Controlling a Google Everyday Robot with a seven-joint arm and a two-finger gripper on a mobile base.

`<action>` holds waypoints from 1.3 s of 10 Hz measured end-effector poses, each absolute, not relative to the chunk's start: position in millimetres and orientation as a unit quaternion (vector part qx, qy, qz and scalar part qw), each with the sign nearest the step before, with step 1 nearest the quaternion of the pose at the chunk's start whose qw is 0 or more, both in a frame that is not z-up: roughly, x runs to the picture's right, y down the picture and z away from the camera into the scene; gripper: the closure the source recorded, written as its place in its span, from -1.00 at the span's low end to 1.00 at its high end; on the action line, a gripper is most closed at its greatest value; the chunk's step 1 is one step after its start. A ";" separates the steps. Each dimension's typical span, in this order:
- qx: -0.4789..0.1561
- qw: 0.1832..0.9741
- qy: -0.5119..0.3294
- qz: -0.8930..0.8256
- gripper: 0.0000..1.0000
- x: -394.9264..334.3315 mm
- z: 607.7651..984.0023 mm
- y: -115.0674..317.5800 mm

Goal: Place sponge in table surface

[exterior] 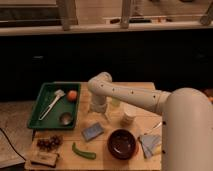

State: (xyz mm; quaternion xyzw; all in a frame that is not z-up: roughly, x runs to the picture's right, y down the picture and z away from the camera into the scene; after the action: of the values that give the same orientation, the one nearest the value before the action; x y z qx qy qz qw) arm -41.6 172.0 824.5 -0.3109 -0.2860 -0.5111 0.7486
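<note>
Room: a dark cabinet front runs behind the surface, with a pale ledge along its top and upright window posts above that.
Surface: a light wooden table top, rectangular, with a grey floor to its left.
Arm: a white robot arm enters from the right foreground, reaches left across the surface and bends downward at its elbow.
Tool: the tool hangs near the middle of the surface, pointing down, right of the tray.
Tool state: open; its tip is pale against the wood.
Sponge: the blue-grey sponge lies flat on the surface, just below and left of the tool tip. The two are not in contact.
Tray: a green tray sits at the left edge of the surface.
Tray contents: a white utensil, an orange fruit and a small metal bowl.
Near the tool: a white cup stands just to its right.
Front row: a dark bowl is right of the sponge, with a green pepper just in front of the sponge.
Front left: dark grapes lie behind a brown packet.
Front right: a blue-grey cloth lies beside the dark bowl, partly covered by the arm.
</note>
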 end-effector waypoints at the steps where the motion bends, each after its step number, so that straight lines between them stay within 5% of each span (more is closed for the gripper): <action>1: -0.310 0.749 -0.285 -0.511 -0.60 -41.0 824.7 170.4; 13: -0.310 0.751 -0.285 -0.509 -0.60 -33.8 824.6 163.0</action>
State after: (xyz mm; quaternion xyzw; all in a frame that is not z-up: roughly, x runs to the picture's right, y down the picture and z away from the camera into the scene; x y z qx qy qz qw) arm -33.8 163.0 824.6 -0.3104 -0.2855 -0.5088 0.7505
